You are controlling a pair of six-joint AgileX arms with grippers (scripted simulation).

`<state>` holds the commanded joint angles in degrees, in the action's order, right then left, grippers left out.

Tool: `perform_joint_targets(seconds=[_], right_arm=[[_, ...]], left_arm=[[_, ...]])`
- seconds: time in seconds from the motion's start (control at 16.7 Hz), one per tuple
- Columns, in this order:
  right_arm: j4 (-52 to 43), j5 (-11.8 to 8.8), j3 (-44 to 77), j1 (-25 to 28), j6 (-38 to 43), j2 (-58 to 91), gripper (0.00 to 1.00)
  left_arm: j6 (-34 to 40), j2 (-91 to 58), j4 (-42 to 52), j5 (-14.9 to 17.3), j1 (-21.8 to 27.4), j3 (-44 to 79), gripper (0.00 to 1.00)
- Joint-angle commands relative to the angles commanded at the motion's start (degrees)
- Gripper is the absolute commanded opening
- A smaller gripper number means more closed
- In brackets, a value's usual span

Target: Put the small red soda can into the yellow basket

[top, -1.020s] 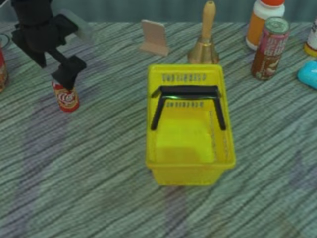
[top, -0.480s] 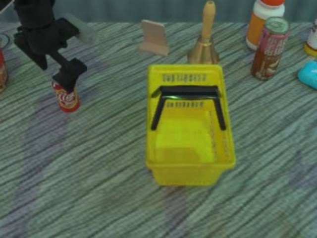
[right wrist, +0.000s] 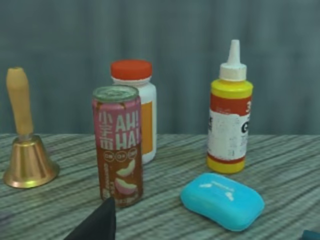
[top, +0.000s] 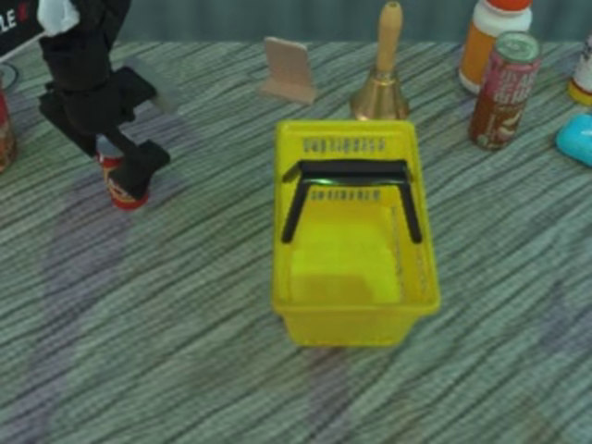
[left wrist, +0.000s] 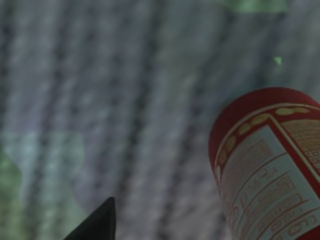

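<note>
**Left gripper at the red can**

Top view: the left gripper [top: 125,159] is seen lowered over the small red soda can [top: 120,190], standing upright on the table's [top: 185,351] left side, well apart from the yellow basket [top: 356,314] at centre. Whether the fingers are clenched cannot be told. Right arm is not seen here.

Maroon can [right wrist: 118,145], centre-left of the right wrist view: "AH! HA!" in white letters, with Chinese characters down its left side.
Yellow squeeze bottle [right wrist: 229,121], right of centre: a "3" and a "G" at the label's edge.
Small red soda can [left wrist: 272,165], lower right of the left wrist view: panel print too small to read.
</note>
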<state>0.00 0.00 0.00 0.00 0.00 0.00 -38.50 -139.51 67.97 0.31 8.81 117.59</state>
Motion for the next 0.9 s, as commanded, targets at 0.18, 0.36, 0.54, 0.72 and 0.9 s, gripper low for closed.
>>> perform_joint_targets(seconds=[0.18, 0.36, 0.54, 0.72, 0.9], right_arm=[[0.0, 0.0, 0.0, 0.0, 0.0, 0.0, 1.0], [0.0, 0.0, 0.0, 0.0, 0.0, 0.0, 1.0], [0.0, 0.0, 0.0, 0.0, 0.0, 0.0, 1.0], [0.0, 0.0, 0.0, 0.0, 0.0, 0.0, 1.0], [0.0, 0.0, 0.0, 0.0, 0.0, 0.0, 1.0]], left_arm=[[0.0, 0.0, 0.0, 0.0, 0.0, 0.0, 0.92], [0.0, 0.0, 0.0, 0.0, 0.0, 0.0, 0.7], [0.0, 0.0, 0.0, 0.0, 0.0, 0.0, 0.47], [0.0, 0.0, 0.0, 0.0, 0.0, 0.0, 0.25], [0.0, 0.0, 0.0, 0.0, 0.0, 0.0, 0.02]])
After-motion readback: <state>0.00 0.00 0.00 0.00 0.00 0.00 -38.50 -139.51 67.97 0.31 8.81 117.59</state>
